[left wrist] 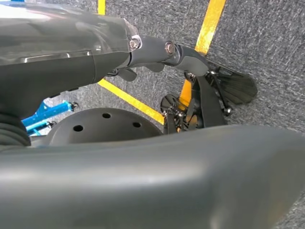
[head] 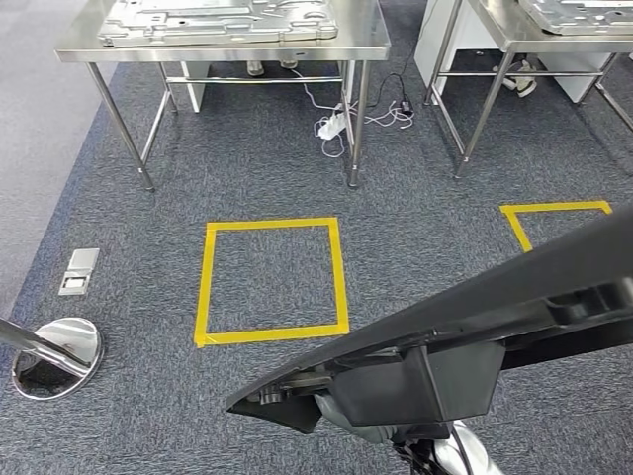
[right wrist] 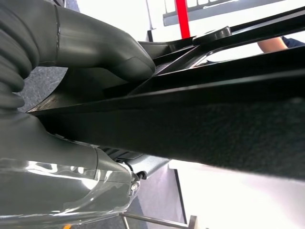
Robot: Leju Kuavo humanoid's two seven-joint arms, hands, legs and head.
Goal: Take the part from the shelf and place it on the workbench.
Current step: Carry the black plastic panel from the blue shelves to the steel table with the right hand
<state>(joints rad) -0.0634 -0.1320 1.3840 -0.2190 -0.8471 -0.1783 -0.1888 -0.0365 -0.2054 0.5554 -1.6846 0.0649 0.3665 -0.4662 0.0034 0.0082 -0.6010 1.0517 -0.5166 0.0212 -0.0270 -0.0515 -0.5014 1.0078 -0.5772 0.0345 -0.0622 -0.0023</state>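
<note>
Long black part (head: 478,327) carried low in front of the body, slanting up toward the right, above grey carpet (head: 418,228) and short of the workbench (head: 224,45). Right hand (right wrist: 72,119) clamped on the part (right wrist: 201,105), thick grey thumb over one face and the rest of the hand under the other, seen close in the right wrist view. Left hand (left wrist: 172,57) seen in the left wrist view, dark fingers (left wrist: 190,57) stretched out straight above the carpet and yellow tape; a broad dark curved surface close by, whether gripped cannot be told. Beyond the part, a yellow tape square (head: 270,282) on the carpet, a second yellow tape outline (head: 552,213) to its right. Left of the square, a floor socket plate (head: 78,270) and a round chrome base (head: 55,356). Farther on, the steel workbench bearing a flat grey metal panel (head: 217,20), white power strip and cables (head: 336,124) under its right end. Second steel table (head: 522,30) right of the workbench.
</note>
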